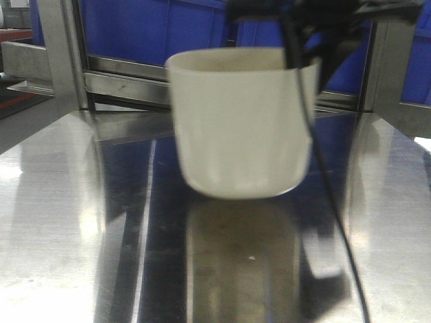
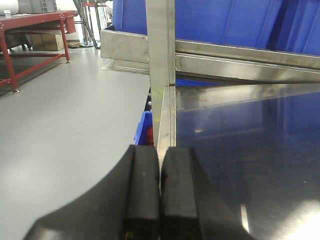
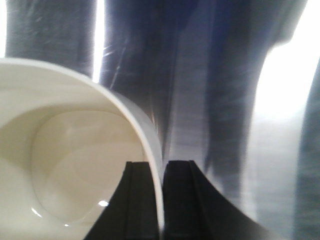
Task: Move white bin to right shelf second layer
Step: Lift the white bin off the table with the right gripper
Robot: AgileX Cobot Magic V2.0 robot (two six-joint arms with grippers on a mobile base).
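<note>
While the right hand is closed on the white bin, its two black fingers pinch the bin wall at the rim: one finger inside, one outside, separated only by the wall thickness. In the front view, the bin sits upright at centre over the polished steel surface, with the grip at its far right corner. A reflection lies directly beneath the rounded base; motion blur prevents confirming whether the base touches the surface. The right hand is dark, blurred and cut off by the top edge of that view. A black cable hangs across the bin's right side.

The left hand is closed with its finger pads pressed together, holding nothing. It is positioned over the left edge of the surface, near an upright steel post. Blue crates stand behind a steel rail at the far side, cropped by the frame
</note>
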